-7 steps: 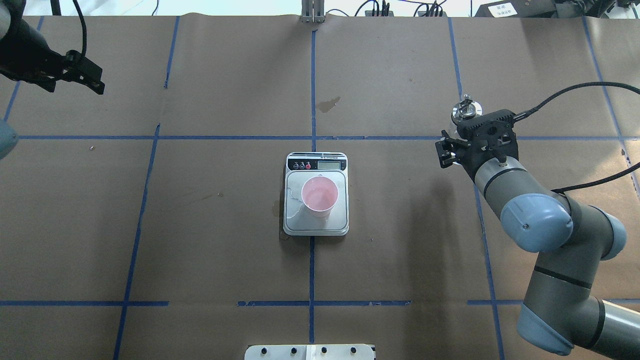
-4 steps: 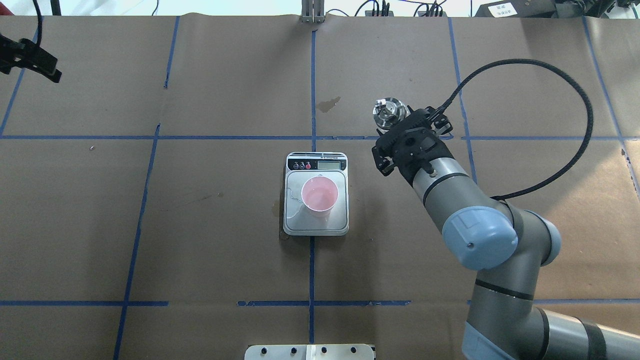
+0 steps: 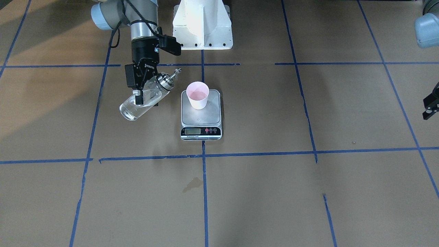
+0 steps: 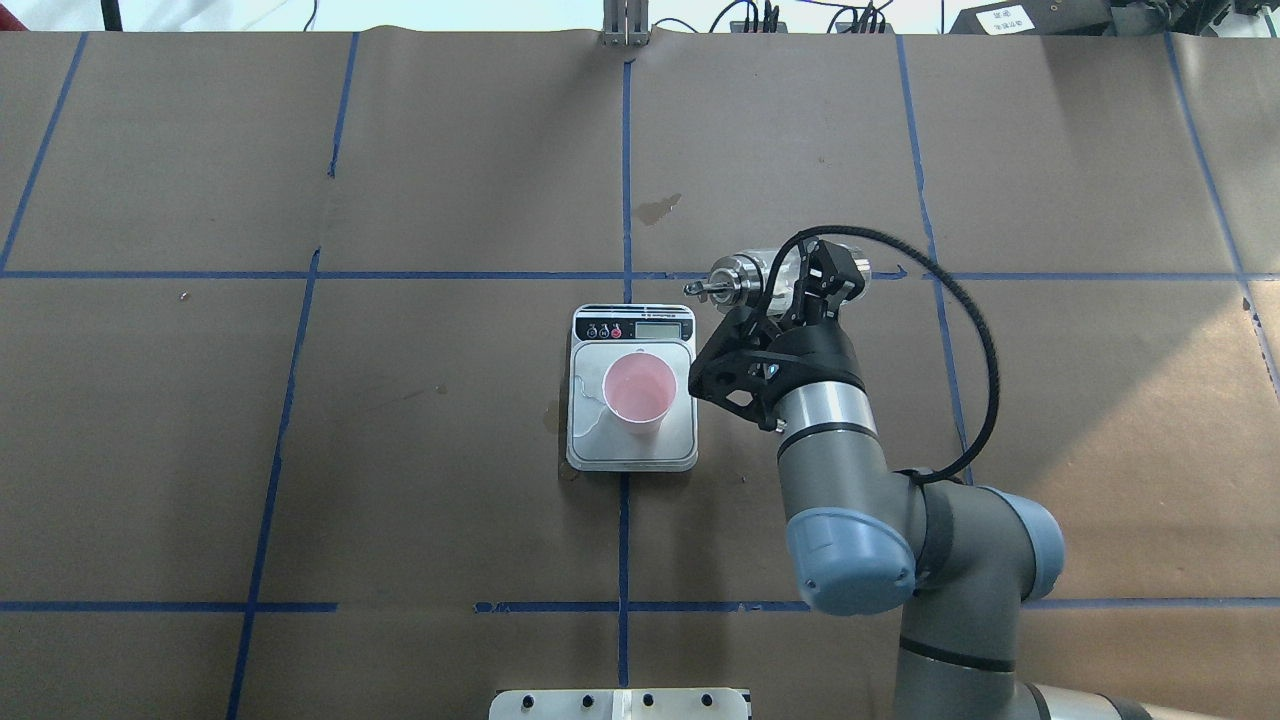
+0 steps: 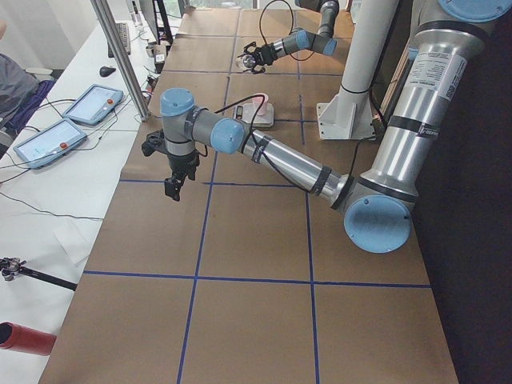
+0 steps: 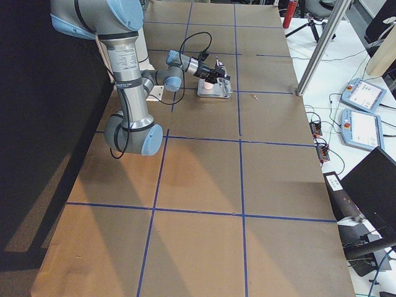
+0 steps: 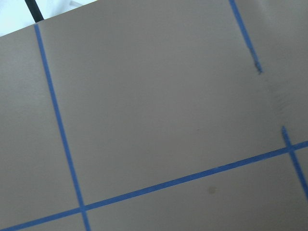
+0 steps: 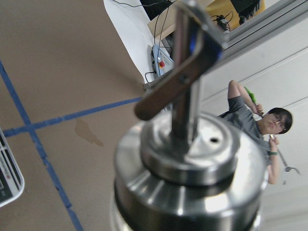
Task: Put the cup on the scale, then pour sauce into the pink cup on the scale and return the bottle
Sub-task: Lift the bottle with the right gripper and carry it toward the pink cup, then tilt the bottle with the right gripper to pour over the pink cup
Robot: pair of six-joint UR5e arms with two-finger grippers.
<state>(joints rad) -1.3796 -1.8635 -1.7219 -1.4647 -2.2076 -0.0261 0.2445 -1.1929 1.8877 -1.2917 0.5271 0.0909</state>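
The pale pink cup (image 4: 640,390) stands upright on the steel plate of the scale (image 4: 600,445), also in the front view: cup (image 3: 197,95), scale (image 3: 201,118). My right gripper (image 3: 141,90) is shut on the clear glass bottle (image 3: 137,106) and holds it tilted in the air beside the scale. Its metal spout (image 3: 176,71) points toward the cup. From overhead the spout (image 4: 700,288) is off the scale's far right corner, not over the cup. No stream shows. The right wrist view shows the collar (image 8: 187,159) close up. My left gripper (image 3: 430,105) is far off at the table's side; its jaws are wide open.
The white robot base (image 3: 202,24) stands behind the scale. A faint wet trace (image 4: 588,410) lies on the scale's plate left of the cup. Stains mark the brown paper (image 4: 655,208). A side table with tablets (image 5: 48,140) runs along the far edge.
My right arm has carried the bottle left to the scale and tipped it from upright, spout toward the cup. My left arm has drawn back out of the overhead view.
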